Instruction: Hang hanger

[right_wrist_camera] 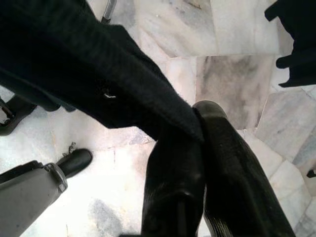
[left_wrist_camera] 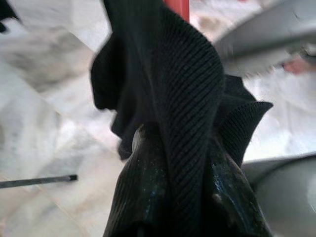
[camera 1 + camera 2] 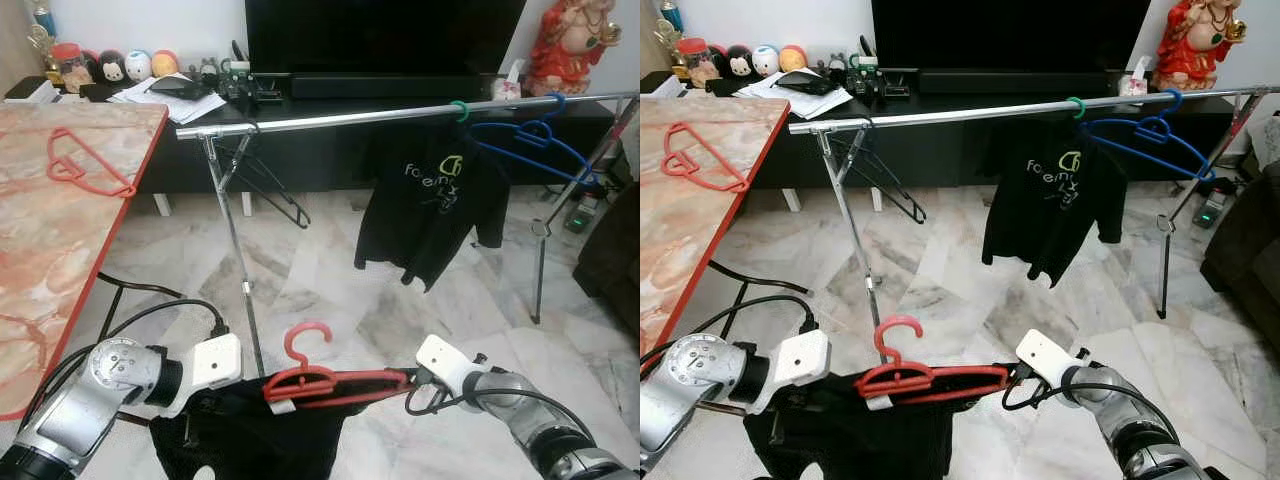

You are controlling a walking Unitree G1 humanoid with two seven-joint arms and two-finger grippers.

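A red hanger (image 3: 318, 380) with a black garment (image 3: 250, 430) draped on it hangs low in front of me, its hook up. In the left wrist view my left gripper (image 2: 173, 143) is shut on a fold of the garment, just below the hanger's red bar (image 2: 177, 7). My right gripper (image 1: 200, 118) is shut on the garment at the hanger's right end (image 3: 405, 378). The silver rail (image 3: 340, 118) runs across the room above and beyond the hanger.
On the rail hang a black T-shirt (image 3: 430, 200) on a green hanger, a blue hanger (image 3: 530, 135) at the right and an empty black hanger (image 3: 268, 188) at the left. The rack's post (image 3: 238, 270) stands just behind the hanger. A marble table (image 3: 40, 260) with another red hanger (image 3: 85, 165) is at the left.
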